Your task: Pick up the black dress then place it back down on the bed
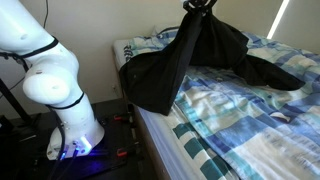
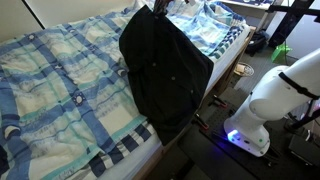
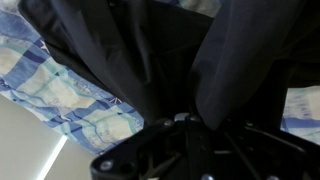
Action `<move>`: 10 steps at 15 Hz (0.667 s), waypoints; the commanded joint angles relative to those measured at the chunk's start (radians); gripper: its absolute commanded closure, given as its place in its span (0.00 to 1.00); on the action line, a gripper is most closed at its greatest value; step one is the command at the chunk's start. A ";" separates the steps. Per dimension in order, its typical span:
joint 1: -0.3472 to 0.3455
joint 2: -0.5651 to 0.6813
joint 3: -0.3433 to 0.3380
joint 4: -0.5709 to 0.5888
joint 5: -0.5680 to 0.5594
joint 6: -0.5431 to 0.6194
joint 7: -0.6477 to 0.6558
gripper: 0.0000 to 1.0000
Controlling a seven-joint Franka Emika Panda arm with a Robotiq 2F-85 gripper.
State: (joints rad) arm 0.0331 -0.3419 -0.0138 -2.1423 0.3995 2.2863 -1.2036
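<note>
Dangling black dress (image 1: 190, 60); tail on bed (image 1: 235, 130) hidden from wrist.

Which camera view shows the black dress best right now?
An exterior view: the black dress hangs nearly whole, its trailing parts reaching onto the bed. In an exterior view from across the bed, the dress is one dark mass over the bed's edge. The wrist view shows only folds by the claw.
</note>
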 commanded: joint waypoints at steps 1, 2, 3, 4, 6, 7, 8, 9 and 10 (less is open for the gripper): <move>0.027 -0.033 -0.022 -0.005 -0.054 -0.033 0.080 0.99; 0.025 -0.042 -0.018 -0.009 -0.077 -0.044 0.106 0.99; 0.019 -0.053 -0.012 -0.009 -0.113 -0.077 0.141 0.99; 0.012 -0.064 -0.004 -0.012 -0.158 -0.107 0.180 0.99; 0.011 -0.101 -0.003 -0.012 -0.241 -0.204 0.232 0.99; 0.018 -0.117 -0.008 -0.007 -0.261 -0.256 0.240 0.99; 0.025 -0.135 -0.014 -0.004 -0.275 -0.298 0.243 0.99; 0.031 -0.154 -0.018 -0.002 -0.284 -0.338 0.239 0.99; 0.035 -0.170 -0.020 0.001 -0.289 -0.369 0.238 0.99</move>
State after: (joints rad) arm 0.0467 -0.4403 -0.0194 -2.1414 0.1499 2.0124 -0.9902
